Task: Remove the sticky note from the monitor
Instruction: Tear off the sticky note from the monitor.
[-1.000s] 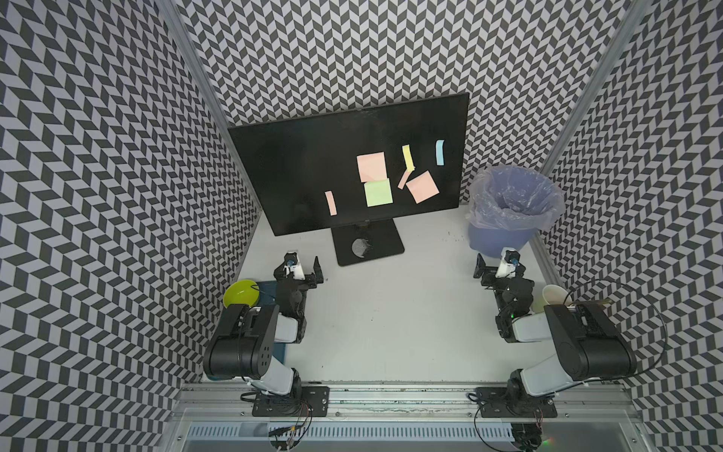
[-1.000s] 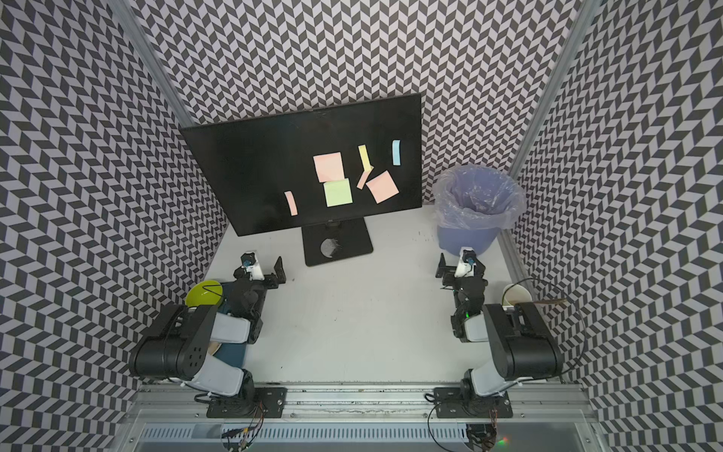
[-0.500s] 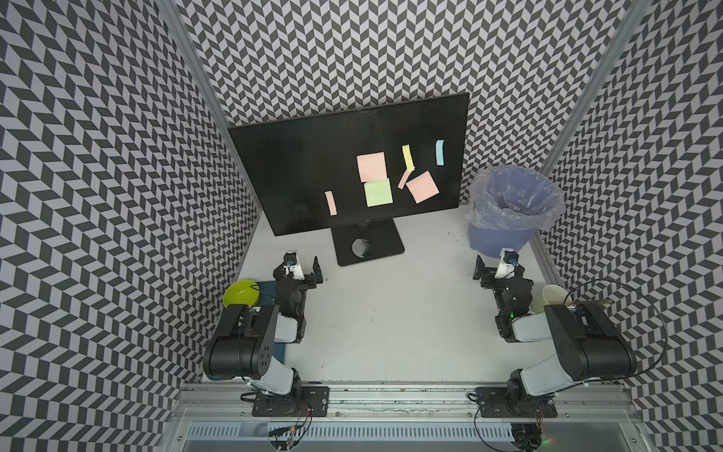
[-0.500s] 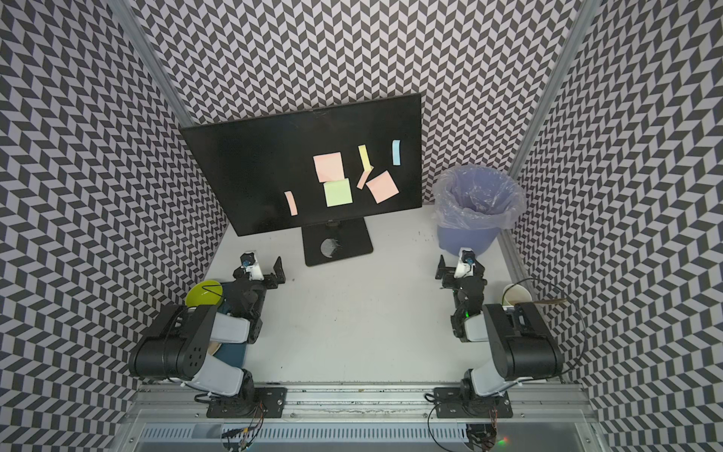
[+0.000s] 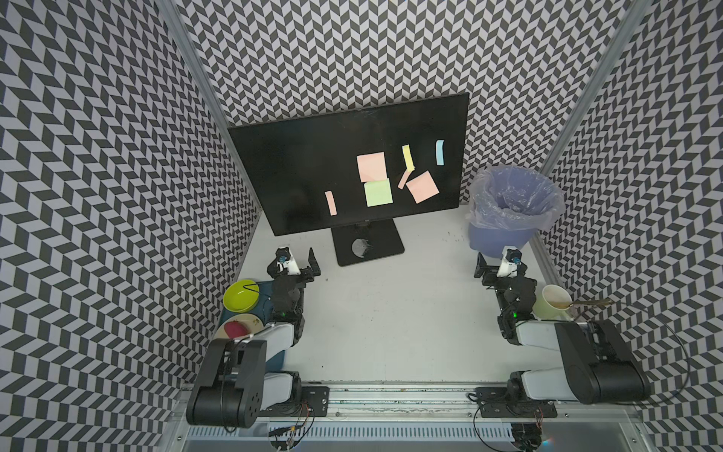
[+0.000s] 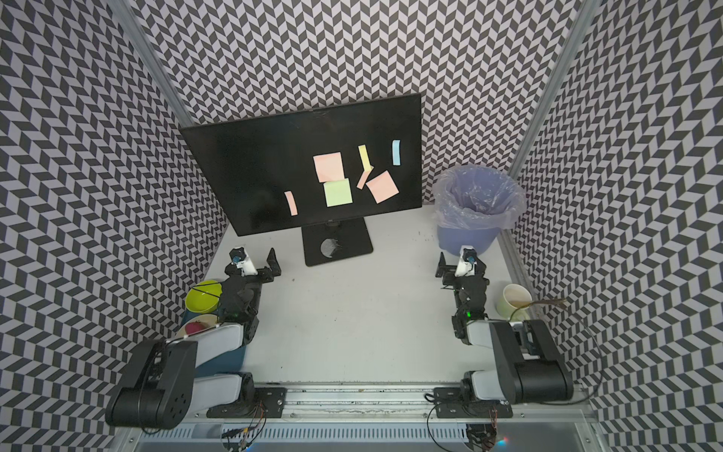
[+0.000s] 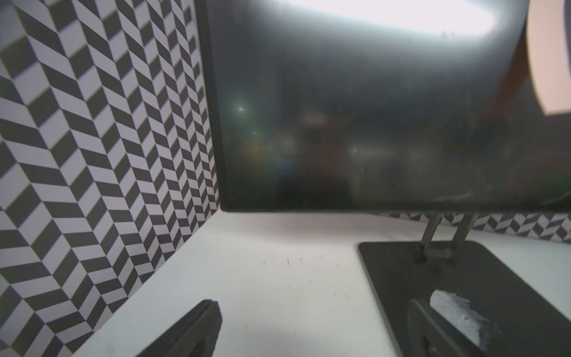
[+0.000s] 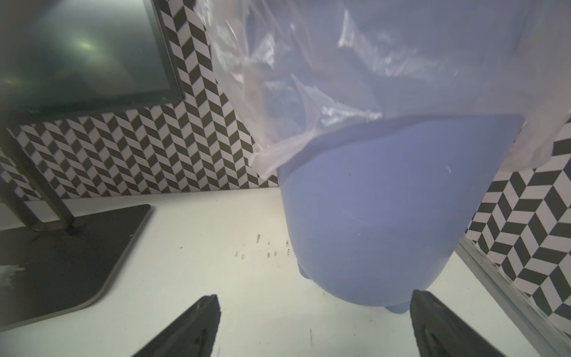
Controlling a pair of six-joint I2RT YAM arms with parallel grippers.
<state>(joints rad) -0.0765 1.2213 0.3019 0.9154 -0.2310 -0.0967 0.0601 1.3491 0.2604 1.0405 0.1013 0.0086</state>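
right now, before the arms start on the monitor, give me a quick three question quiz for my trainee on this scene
1. True or false: the left gripper and the right gripper are both open and empty.
2. Which narrow paper strip on the large black flat monitor is stuck nearest the lilac plastic bin with the clear liner? A the yellow strip, B the blue strip, C the long pink strip.
3. Which square paper note sits just under the upright pink square note?

Key: 1 true. 2 B. 3 the green square note.
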